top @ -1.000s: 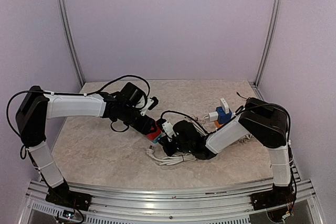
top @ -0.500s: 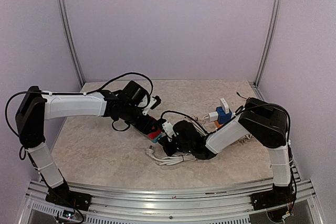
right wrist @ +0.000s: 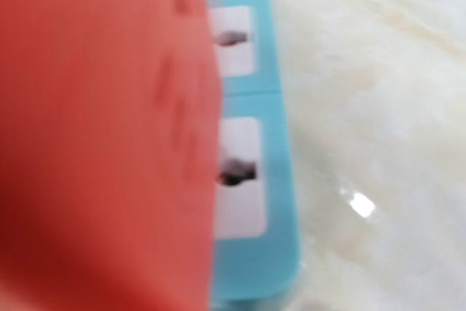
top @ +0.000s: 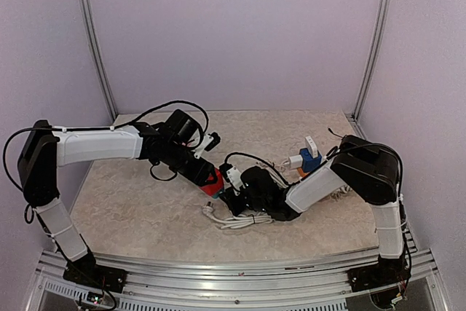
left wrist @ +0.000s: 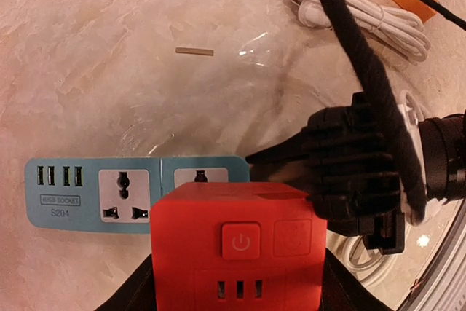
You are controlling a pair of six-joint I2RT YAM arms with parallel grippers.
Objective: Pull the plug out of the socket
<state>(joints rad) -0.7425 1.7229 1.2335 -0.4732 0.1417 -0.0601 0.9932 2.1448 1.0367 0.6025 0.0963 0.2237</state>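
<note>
A red cube plug [left wrist: 237,245] fills the bottom of the left wrist view, and my left gripper [left wrist: 237,290] is shut on its two sides. Under it lies the blue socket strip [left wrist: 87,194], with one outlet bare and the second half hidden by the cube. Whether the cube is still seated in the strip cannot be told. My right gripper [left wrist: 342,172] stands at the strip's right end, its black fingers close to the cube; their gap does not show. From above, the cube [top: 212,181] sits between both grippers. The right wrist view shows only the blurred cube [right wrist: 102,136] and strip [right wrist: 251,253].
A coiled white cable [top: 237,218] lies just in front of the right gripper. A black cord [left wrist: 364,71] crosses over that gripper. Blue and orange adaptors with a white plug [top: 307,156] stand at the right. A small stick [left wrist: 194,51] lies farther out.
My left arm has barely moved, and the red cube is still between the grippers. The right arm has stayed where it was.
</note>
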